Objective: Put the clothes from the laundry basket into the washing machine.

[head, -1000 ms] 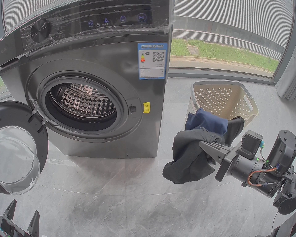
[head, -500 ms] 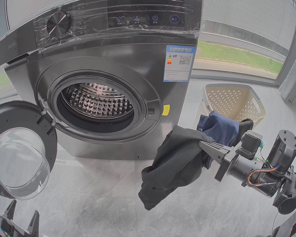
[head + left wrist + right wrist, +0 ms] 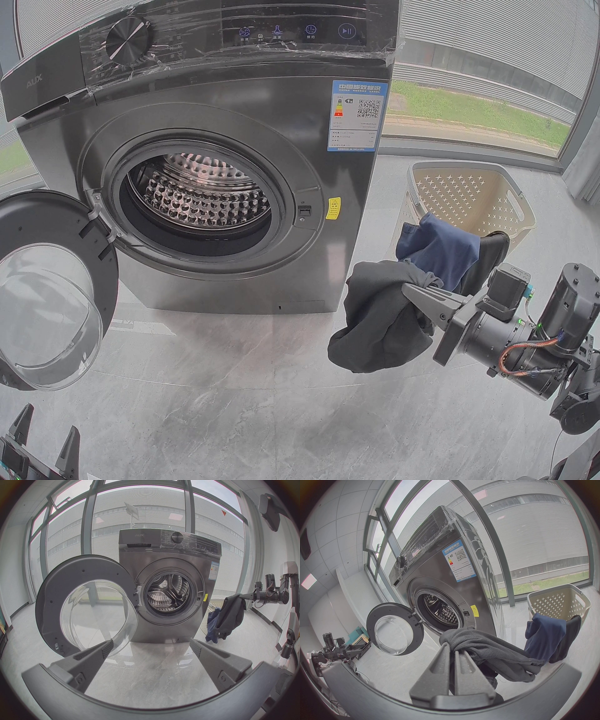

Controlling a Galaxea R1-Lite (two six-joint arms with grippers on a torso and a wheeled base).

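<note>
Dark garment (image 3: 375,319) is being held clamped in right gripper (image 3: 419,292), off the floor, for loading into washing machine (image 3: 206,206); left gripper (image 3: 150,642) is being held spread, idle.

A blue-and-white label (image 3: 357,115) with coloured bars and a square code is sitting on the washing machine (image 3: 250,112), at two o'clock from the drum opening (image 3: 200,200); its print is showing too small to read. A yellow sticker (image 3: 333,208) is sitting at three o'clock, and blue icons (image 3: 294,30) are glowing above.
</note>
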